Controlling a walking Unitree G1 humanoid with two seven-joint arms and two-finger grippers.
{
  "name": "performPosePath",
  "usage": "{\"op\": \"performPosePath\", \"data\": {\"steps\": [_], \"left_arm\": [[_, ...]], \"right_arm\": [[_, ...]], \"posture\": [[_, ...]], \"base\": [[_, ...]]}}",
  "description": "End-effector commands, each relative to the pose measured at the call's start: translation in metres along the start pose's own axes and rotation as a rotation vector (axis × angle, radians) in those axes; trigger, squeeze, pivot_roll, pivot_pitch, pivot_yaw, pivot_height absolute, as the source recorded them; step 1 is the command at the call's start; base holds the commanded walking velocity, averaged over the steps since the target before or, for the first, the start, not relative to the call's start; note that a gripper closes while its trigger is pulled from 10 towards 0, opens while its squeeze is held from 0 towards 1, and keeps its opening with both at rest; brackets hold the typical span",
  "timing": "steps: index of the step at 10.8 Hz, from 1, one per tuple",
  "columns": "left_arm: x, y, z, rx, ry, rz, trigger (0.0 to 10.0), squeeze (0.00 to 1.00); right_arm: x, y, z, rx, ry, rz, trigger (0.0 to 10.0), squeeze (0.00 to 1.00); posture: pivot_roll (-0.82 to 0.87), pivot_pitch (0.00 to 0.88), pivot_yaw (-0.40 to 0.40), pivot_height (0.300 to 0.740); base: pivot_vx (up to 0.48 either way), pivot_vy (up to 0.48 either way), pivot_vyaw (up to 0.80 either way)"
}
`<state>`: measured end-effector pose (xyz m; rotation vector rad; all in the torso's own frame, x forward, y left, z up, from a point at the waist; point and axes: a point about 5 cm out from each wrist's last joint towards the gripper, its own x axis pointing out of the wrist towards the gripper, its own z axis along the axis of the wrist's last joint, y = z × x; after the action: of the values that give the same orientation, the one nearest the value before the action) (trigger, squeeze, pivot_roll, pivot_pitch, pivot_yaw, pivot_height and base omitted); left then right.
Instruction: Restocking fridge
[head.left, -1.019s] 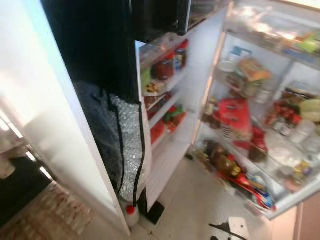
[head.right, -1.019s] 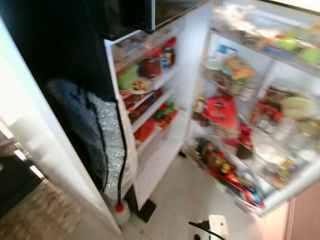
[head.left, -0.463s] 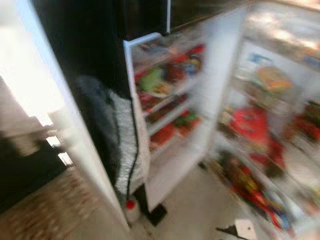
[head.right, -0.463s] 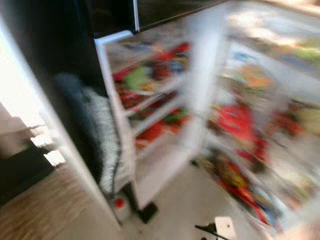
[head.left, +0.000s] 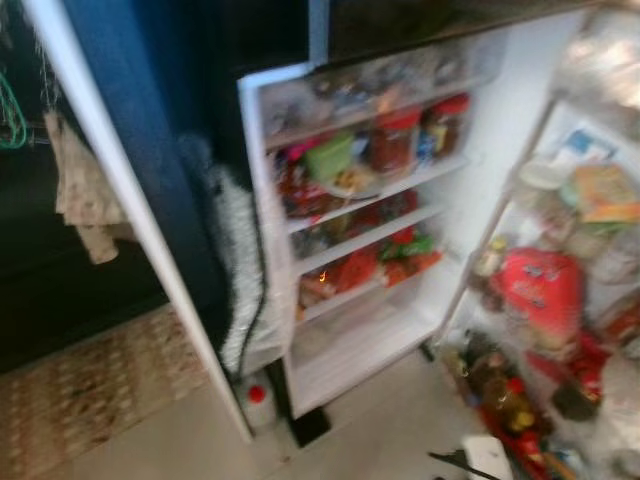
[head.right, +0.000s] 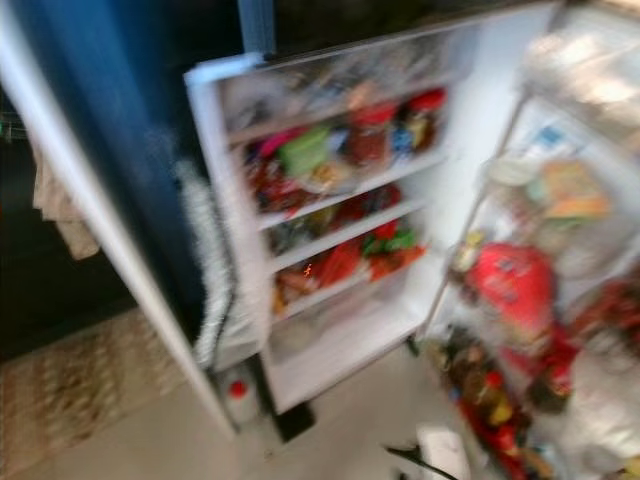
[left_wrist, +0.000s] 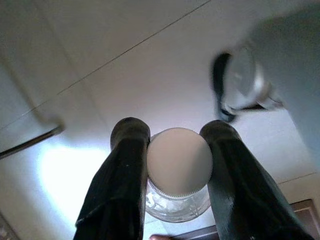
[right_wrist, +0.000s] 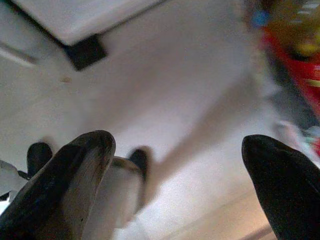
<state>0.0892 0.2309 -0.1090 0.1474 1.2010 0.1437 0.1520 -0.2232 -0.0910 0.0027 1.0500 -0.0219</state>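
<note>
From the left eye view we see the open fridge (head.left: 480, 200), blurred, with packed white shelves: red-lidded jars (head.left: 395, 140) and a green tub (head.left: 330, 155) on an upper shelf, red and green packets (head.left: 385, 262) lower down, and a bare bottom shelf (head.left: 350, 345). The open fridge door (head.left: 560, 300) carries a red bag (head.left: 540, 290) and bottles (head.left: 500, 395). A small white bottle with a red cap (head.left: 257, 402) stands on the pale floor (head.left: 380, 440) by the fridge's foot, next to a patterned rug (head.left: 90, 390).

The right eye view gives us the same scene, more blurred, and adds nothing we can make out.

In the left wrist view our left claw (left_wrist: 179, 165) is clenched on a glass jar with a white lid (left_wrist: 179, 165). The jar sits between the two black fingers (left_wrist: 125, 185), touching both, its lid facing the camera. Beyond the claw lie pale tiles (left_wrist: 125, 75), and a blurred metal part (left_wrist: 245, 85) sits past the fingertips to one side.

In the right wrist view our right claw (right_wrist: 180, 160) is released, its fingers (right_wrist: 75, 180) spread wide with nothing between them. Past it lies the pale floor (right_wrist: 175, 100), with the dark fridge foot (right_wrist: 85, 51) far beyond the tips and blurred red items (right_wrist: 295, 65) out past the other finger.
</note>
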Motion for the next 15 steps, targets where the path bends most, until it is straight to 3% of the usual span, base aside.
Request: {"op": "performPosePath", "data": {"steps": [1, 4, 9, 15], "left_arm": [[-0.001, 0.008, -0.004, 0.008, 0.014, 0.019, 10.0, 0.0], [-0.001, 0.008, -0.004, 0.005, 0.015, 0.021, 10.0, 0.0], [-0.001, 0.008, -0.004, 0.0, 0.015, 0.023, 10.0, 0.0], [-0.001, 0.008, -0.004, 0.002, 0.015, 0.016, 10.0, 0.0]], "right_arm": [[0.001, 0.006, 0.0, -0.017, -0.005, 0.006, 10.0, 0.0], [-0.001, 0.0, -0.009, -0.009, 0.009, -0.01, 10.0, 0.0], [-0.007, -0.017, -0.016, 0.013, 0.013, -0.026, 10.0, 0.0], [0.0, 0.005, -0.008, -0.013, 0.011, 0.0, 10.0, 0.0]], "posture": [[-0.06, 0.0, -0.018, 0.74], [-0.06, 0.0, -0.015, 0.74], [-0.06, 0.0, -0.013, 0.74], [-0.05, 0.0, -0.012, 0.74]], "base": [[0.0, -0.334, 0.62], [0.0, -0.33, 0.8], [0.0, -0.13, 0.0], [0.0, -0.046, 0.0]]}}
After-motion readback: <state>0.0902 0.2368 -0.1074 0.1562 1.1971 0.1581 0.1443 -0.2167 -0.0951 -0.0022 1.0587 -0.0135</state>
